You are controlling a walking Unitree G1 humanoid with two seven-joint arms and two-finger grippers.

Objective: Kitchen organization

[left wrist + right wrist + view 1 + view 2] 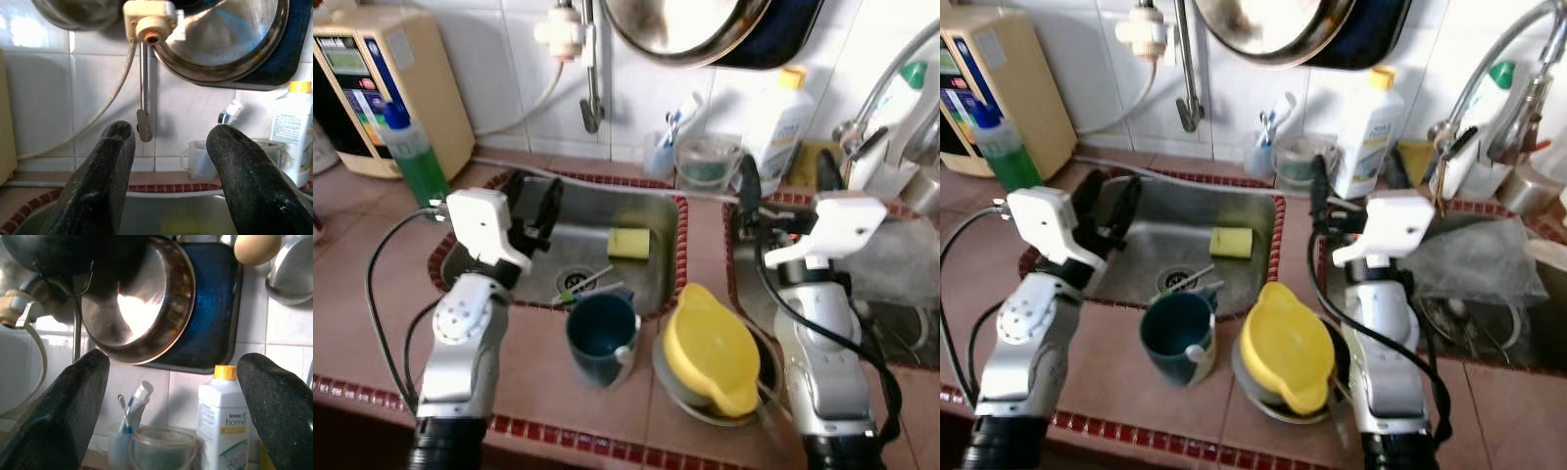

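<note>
A dark teal mug (pixel 602 338) stands on the tiled counter in front of the steel sink (pixel 568 211). To its right a yellow bowl (pixel 710 348) lies upside down on a grey plate (pixel 671 390). In the sink lie a yellow sponge (pixel 628 243) and some utensils (pixel 582 284) near the drain. My left gripper (pixel 533 211) hovers over the sink's left side, open and holding nothing (pixel 171 132). My right gripper (pixel 788 181) is held over the strip between the two sinks, open wide (pixel 173 362), pointing at the back wall.
A green soap bottle (pixel 416 157) and a beige water purifier (pixel 372 88) stand at the back left. Along the wall are a toothbrush cup (pixel 661 152), a glass jar (pixel 707 162) and a white bottle (pixel 781 127). A pan (pixel 690 24) hangs above. Crumpled plastic (pixel 891 255) covers the right sink.
</note>
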